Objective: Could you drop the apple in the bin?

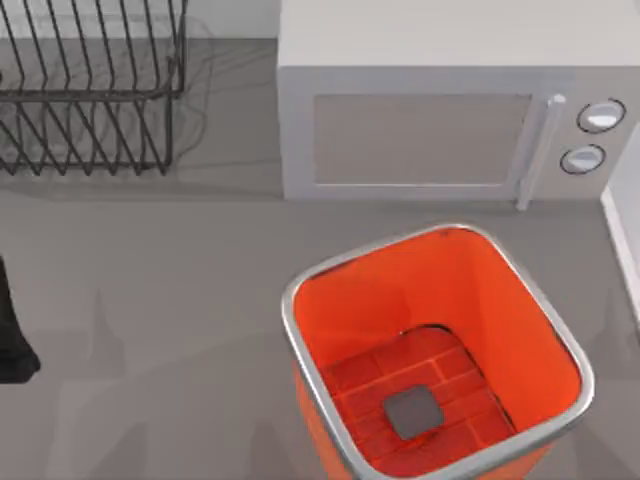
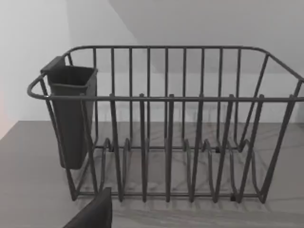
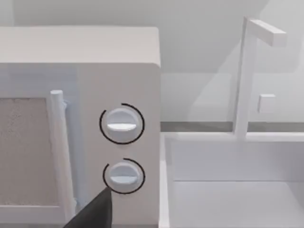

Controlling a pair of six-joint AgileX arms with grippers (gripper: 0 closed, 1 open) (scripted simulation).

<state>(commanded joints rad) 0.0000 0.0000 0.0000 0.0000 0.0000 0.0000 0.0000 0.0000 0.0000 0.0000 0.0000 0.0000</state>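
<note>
The tall orange-red square bin with silver rim point(image 1: 300, 300) stands directly in front of the pale grey microwave point(image 1: 440, 120). Jaw state of both grippers: cannot tell.

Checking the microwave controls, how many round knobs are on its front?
2. Both sit on the microwave panel, at its right end beside the door handle: an upper knob and a lower knob directly below it. The right wrist view shows the same pair stacked.
</note>
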